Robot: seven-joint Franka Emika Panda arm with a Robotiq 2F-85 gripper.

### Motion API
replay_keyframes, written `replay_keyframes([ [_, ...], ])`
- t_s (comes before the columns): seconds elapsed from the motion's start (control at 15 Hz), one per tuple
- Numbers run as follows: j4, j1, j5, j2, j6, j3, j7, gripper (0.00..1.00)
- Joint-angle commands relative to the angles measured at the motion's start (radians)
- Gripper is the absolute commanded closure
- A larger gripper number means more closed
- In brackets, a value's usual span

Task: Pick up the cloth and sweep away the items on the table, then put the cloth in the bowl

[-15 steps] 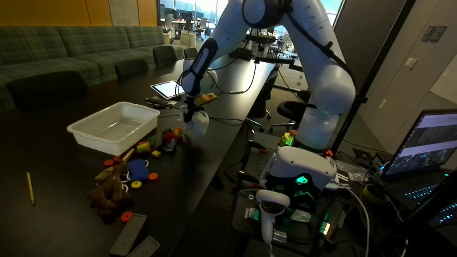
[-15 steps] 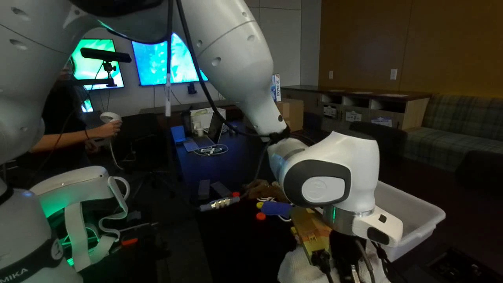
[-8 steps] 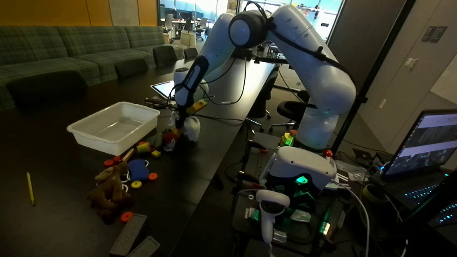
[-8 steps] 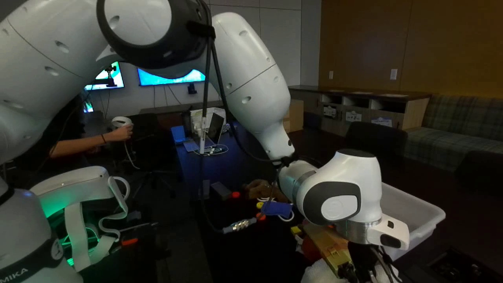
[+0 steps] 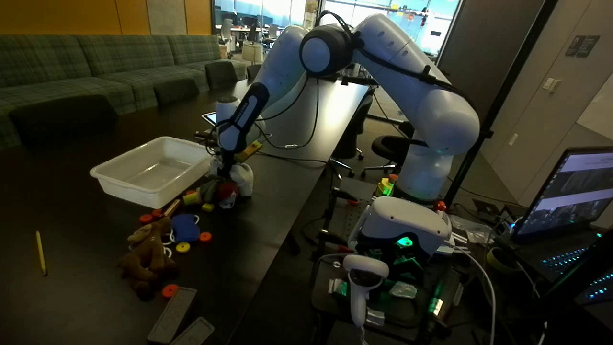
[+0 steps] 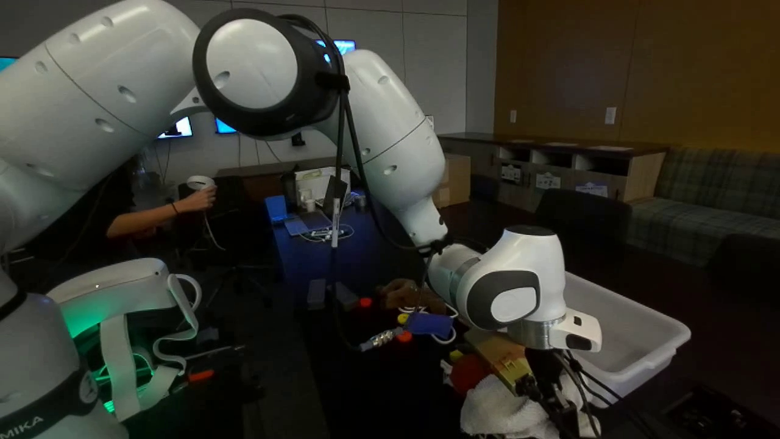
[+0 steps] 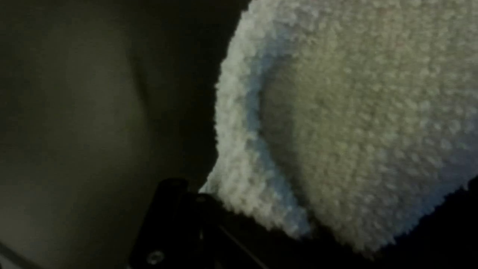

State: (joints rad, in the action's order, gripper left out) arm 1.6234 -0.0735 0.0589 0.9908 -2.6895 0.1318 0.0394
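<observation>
The black gripper (image 5: 225, 167) is clenched on a white, nubbly cloth (image 5: 243, 179), which bulges out on both sides of it, low over the dark table (image 5: 86, 306); in the wrist view the fabric rises from the gripper and covers most of the right side. Picking up seems done, and the sweep seems to be at its very start. Nearest the cloth lies a red rounded object (image 5: 226, 190) with a white patch; whether the two touch I cannot tell. Just past it come a grey-green soft piece (image 5: 209, 190), a yellow cylinder (image 5: 193, 198) and a small yellow block (image 5: 207, 207). The next move probably calls for a low, steady push with the loose bulk of the fabric leading, so that small pieces do not slip under. The white rectangular plastic tub (image 5: 125, 190), likely the task's bowl, stands close beside this group, and its wall would stop any push that way; the cloth is not yet in it. A hanging black cable with a silvery connector (image 6: 382, 339), slung from the white robot arm (image 6: 396, 146), could drag too. Farther along lie a flat blue fabric piece (image 5: 185, 227) with white loops, a brown plush animal (image 5: 148, 258), orange discs (image 5: 205, 237), two grey oblong blocks (image 5: 173, 314) and, well apart, a yellow pencil (image 5: 41, 254). Beyond the table stands a green plaid sofa (image 5: 110, 76).
</observation>
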Motion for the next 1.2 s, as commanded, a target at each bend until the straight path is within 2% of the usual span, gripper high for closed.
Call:
replay_keyframes([
  [0.0, -0.009, 0.063, -0.002, 0.026, -0.023, 0.004, 0.062, 0.94],
  [0.13, 0.012, 0.121, -0.002, 0.021, -0.046, 0.032, 0.138, 0.94],
  [0.33, 0.028, 0.248, -0.004, 0.021, -0.075, 0.115, 0.328, 0.94],
  [0.6, 0.076, 0.414, -0.006, 0.0, -0.047, 0.202, 0.549, 0.94],
  [0.87, 0.108, 0.541, 0.003, -0.01, -0.025, 0.222, 0.702, 0.94],
  [1.13, 0.1, 0.635, 0.018, -0.01, -0.003, 0.207, 0.821, 0.94],
])
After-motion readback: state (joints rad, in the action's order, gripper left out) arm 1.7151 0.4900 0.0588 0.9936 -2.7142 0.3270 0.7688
